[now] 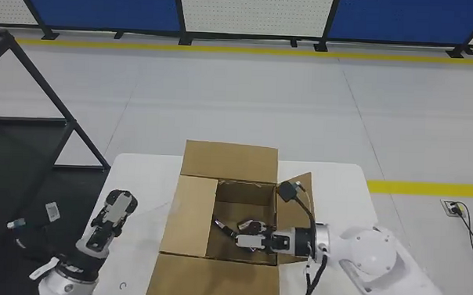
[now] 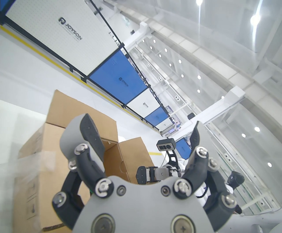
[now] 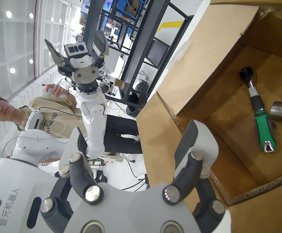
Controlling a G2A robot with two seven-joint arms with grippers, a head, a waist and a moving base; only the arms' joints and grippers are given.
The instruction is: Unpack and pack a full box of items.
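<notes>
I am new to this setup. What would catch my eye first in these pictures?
An open cardboard box stands on the table, with the right gripper open at its opening. A green-handled ratchet lies on the box floor. The left gripper is open beside the box.

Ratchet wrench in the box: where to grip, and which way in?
Take the ratchet wrench by its green handle, mid-length, coming down through the open top of the box and closing across its width. It lies flat on the floor, and the handle is its thickest part. Mind the metal cylinder beside it.
</notes>
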